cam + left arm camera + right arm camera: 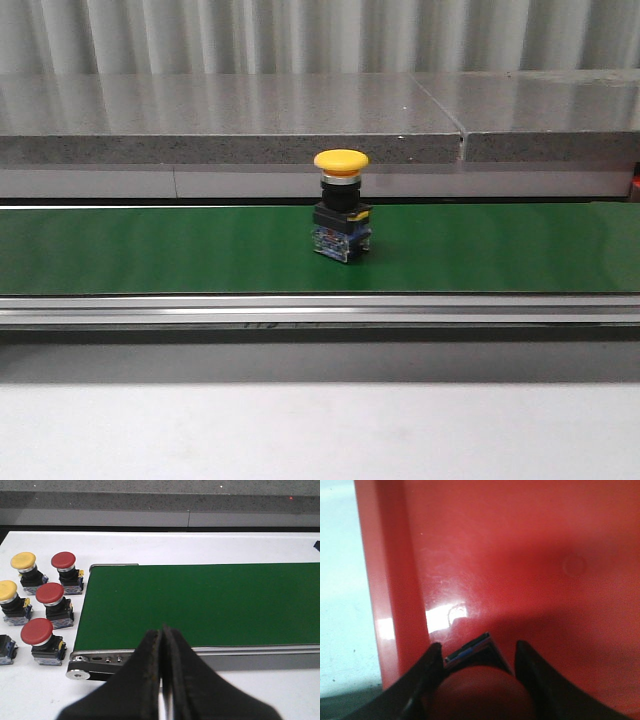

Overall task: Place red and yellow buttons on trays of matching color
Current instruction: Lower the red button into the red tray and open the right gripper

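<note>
A yellow button (341, 205) stands upright on the green conveyor belt (150, 250) in the front view, where neither gripper shows. My left gripper (161, 632) is shut with nothing in it, hovering over the belt's near end (200, 600). Beside that end stand red buttons (63, 560) (49, 594) (36, 631) and yellow buttons (23, 562) (6, 591). My right gripper (479, 652) is shut on a red button (482, 692), held just above the floor of the red tray (520, 555). The yellow tray is out of view.
The red tray's rim (380, 580) borders a white table surface (340, 605). A grey stone ledge (250, 120) runs behind the belt. The belt's metal roller end (80, 672) lies to the left of the left fingers. Another button's dark base (5, 649) shows at the picture's edge.
</note>
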Robot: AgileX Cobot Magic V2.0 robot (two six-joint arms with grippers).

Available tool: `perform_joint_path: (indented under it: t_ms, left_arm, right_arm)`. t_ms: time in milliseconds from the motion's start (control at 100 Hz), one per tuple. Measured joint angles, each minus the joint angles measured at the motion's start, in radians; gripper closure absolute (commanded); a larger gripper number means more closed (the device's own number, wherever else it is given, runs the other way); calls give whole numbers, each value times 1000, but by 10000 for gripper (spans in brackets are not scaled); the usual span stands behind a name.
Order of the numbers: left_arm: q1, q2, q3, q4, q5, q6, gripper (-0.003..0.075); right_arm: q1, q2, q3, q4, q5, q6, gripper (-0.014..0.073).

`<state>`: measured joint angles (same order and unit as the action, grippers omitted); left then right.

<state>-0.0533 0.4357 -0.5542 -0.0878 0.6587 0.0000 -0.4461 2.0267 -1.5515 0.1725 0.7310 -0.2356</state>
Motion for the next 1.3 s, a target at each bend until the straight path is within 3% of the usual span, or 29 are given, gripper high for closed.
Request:
perform_joint_path:
  t_ms: [130,350,420,720,1040,1300]
  left_arm:
    - [0,0,0,0,0,0,740]
    - [0,0,0,0,0,0,740]
    - [0,0,0,0,0,0,740]
    - [0,0,0,0,0,0,740]
    - [0,0,0,0,0,0,740]
    - [0,0,0,0,0,0,740]
  right_arm:
    - [-4,29,-4,0,-7,0,482]
    - [-20,33,-6,0,-11,1,67]
    - [-24,33,-6,0,-11,2,-8]
    - [-35,-16,-27,24,22,5,-20]
    - [-32,-231,-27,27,188,5,-18]
    - [67,-374,-21,27,331,-18,-18]
